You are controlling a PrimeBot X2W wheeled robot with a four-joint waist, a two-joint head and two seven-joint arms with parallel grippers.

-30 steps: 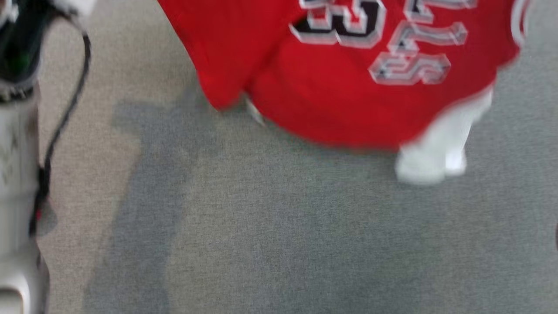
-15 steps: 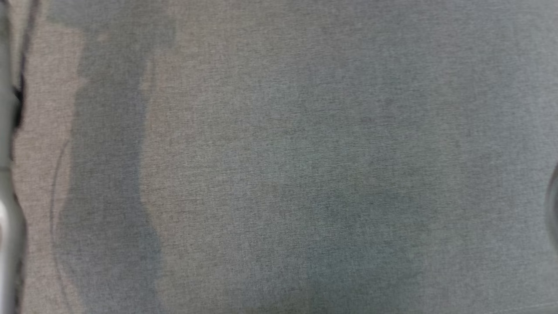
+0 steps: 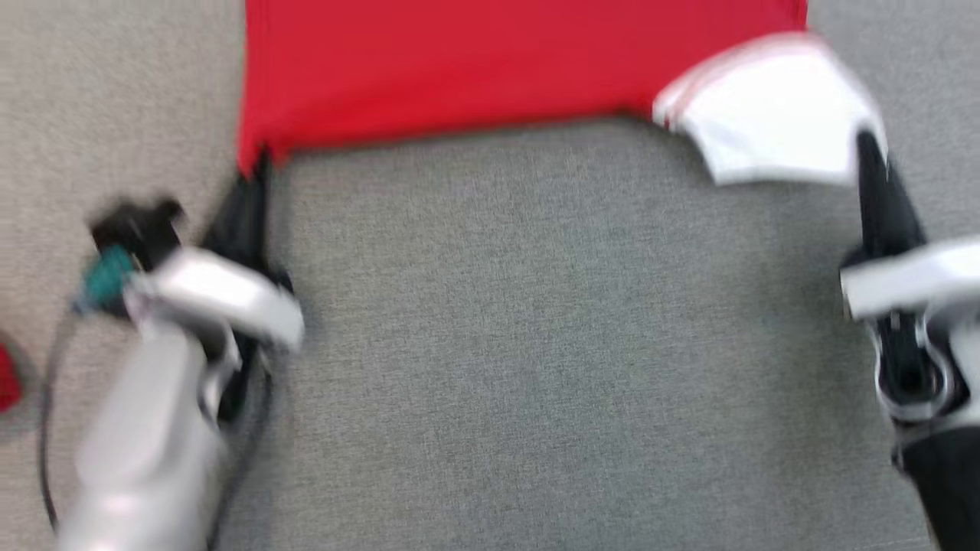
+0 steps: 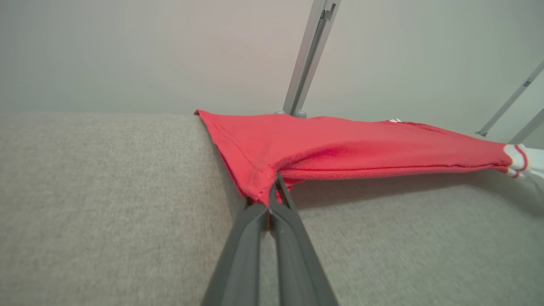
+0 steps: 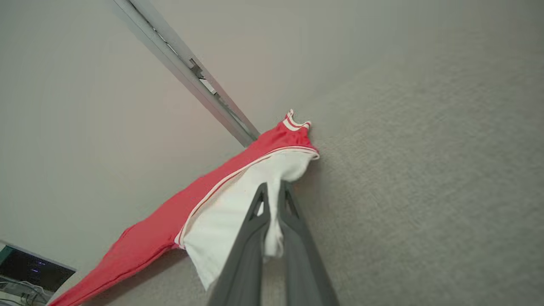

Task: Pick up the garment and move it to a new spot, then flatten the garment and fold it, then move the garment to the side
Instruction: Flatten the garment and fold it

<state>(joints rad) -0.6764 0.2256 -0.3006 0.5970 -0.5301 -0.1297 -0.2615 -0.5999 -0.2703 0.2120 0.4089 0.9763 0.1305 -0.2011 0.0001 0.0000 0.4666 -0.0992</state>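
Note:
The garment (image 3: 490, 69) is a red jersey with a white sleeve (image 3: 773, 115), stretched across the top of the head view above grey cloth. My left gripper (image 3: 256, 172) is shut on its lower left red corner; the left wrist view shows the red corner (image 4: 259, 187) pinched at that gripper's tip (image 4: 272, 199). My right gripper (image 3: 869, 153) is shut on the white sleeve; in the right wrist view the white fabric (image 5: 238, 204) is clamped between the dark fingers (image 5: 272, 191). The jersey (image 4: 361, 144) hangs taut between both grippers, lifted off the surface near them.
A grey fabric surface (image 3: 536, 344) spreads under the garment. A metal frame post (image 4: 308, 55) stands behind the surface's far edge, with more struts (image 4: 505, 106) at the right. A small red object (image 3: 6, 379) sits at the left edge. A dark monitor (image 5: 29, 272) shows lower left.
My arms have swung a lot: the jersey left the view half a second ago and is back now, with both grippers in view, each holding one end.

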